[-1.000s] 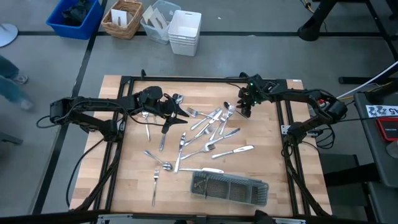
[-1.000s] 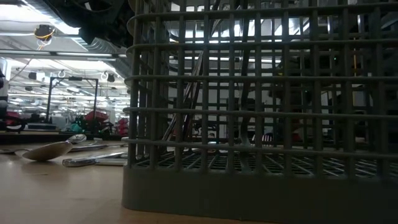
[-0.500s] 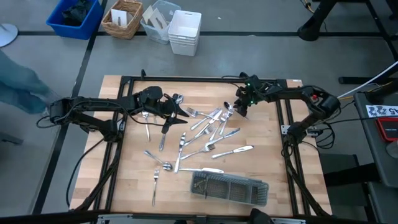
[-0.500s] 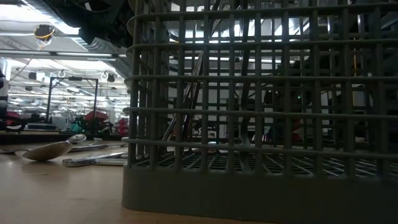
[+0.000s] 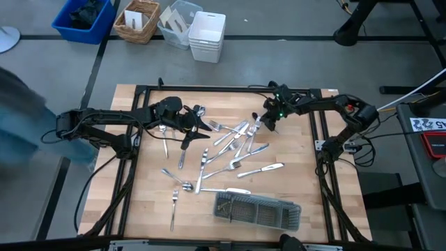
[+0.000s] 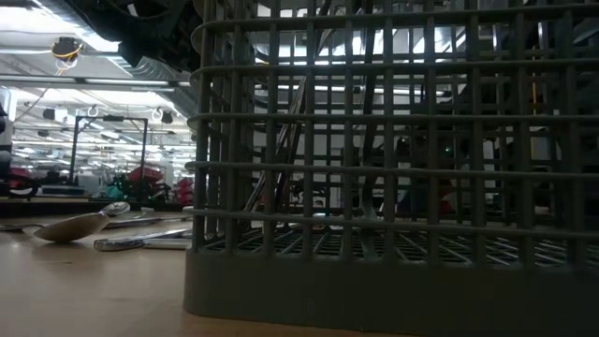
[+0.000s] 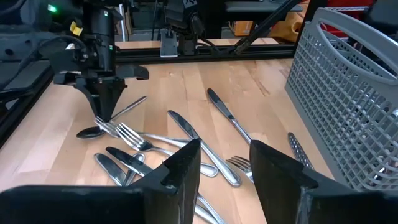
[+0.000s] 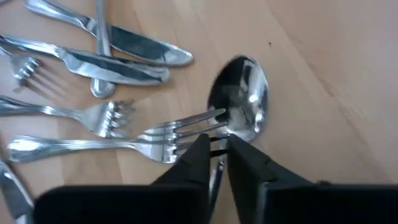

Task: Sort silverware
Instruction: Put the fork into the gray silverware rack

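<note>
The silverware [image 5: 233, 150], shiny forks, spoons and knives, lies scattered flat over the middle of the wooden table. The long grey mesh tray [image 5: 258, 211] lies near the table's near edge and fills the low view [image 6: 374, 187]. My right gripper [image 5: 267, 125] points down at the pile's far right end, shut on a spoon [image 8: 242, 102] whose neck a fork's [image 8: 155, 143] tines cross. My left gripper [image 5: 202, 127] hovers open over the pile's far left part, with nothing between its fingers [image 7: 186, 168]. My right gripper pinches the spoon's slim handle [image 8: 215, 171] just behind the bowl, between its two nearly closed fingers [image 8: 198, 155]. The fingers slant down from above, from the table's right side. The spoon lies flat on the table, its bowl [image 7: 90, 132] beyond the fingertips.
A single fork [image 5: 173, 206] lies apart at the near left. Black frame rails [image 5: 209, 88] run round the table. Beyond the far edge stand a blue bin [image 5: 83, 19], a wicker basket [image 5: 137, 21] and white containers [image 5: 207, 35]. A blurred person [image 5: 17, 111] passes at the left.
My right gripper has sunk and edged toward the table's left onto the far right end of the silverware pile. The silverware has not shifted.
</note>
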